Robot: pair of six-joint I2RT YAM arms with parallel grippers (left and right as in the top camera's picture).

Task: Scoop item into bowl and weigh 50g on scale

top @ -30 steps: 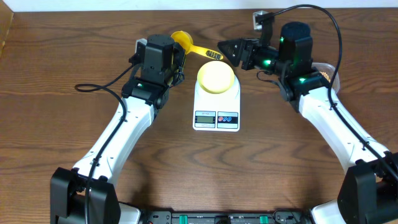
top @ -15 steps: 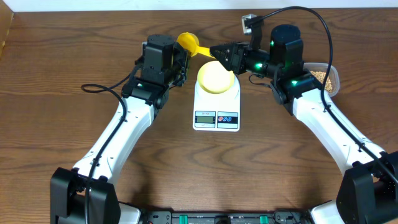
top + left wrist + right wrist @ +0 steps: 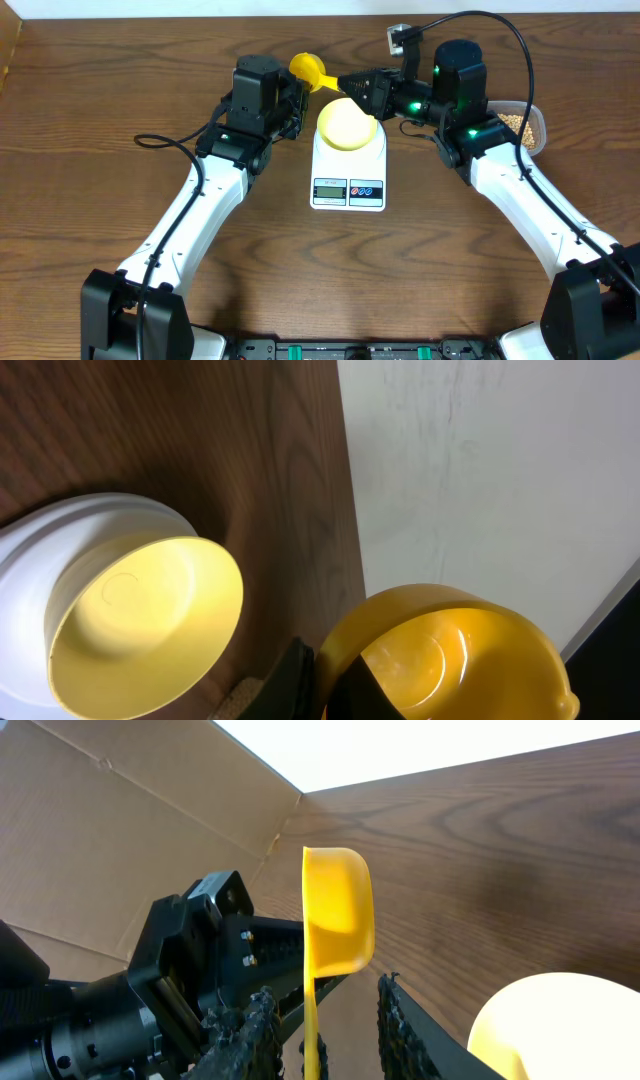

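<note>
The yellow scoop [image 3: 306, 69] hangs above the table near the bowl. My left gripper [image 3: 296, 88] is shut on the cup's rim, and the cup [image 3: 450, 655] looks empty in the left wrist view. My right gripper [image 3: 349, 84] straddles the scoop's handle [image 3: 312, 1030]; its jaws are open, with a gap on each side of the handle. The pale yellow-green bowl [image 3: 347, 123] sits empty on the white scale [image 3: 348, 180], just below both grippers. The tan beans [image 3: 513, 122] lie in a clear tub at the right, partly hidden by my right arm.
The clear tub's rim [image 3: 541, 128] sits behind my right forearm. A cardboard wall [image 3: 120, 830] stands beyond the table's left edge. Bare wood surrounds the scale in front and on both sides.
My right gripper moved left over the bowl to the scoop's handle and its jaws narrowed. The left gripper shifted the scoop slightly right. The tub of beans came further into view.
</note>
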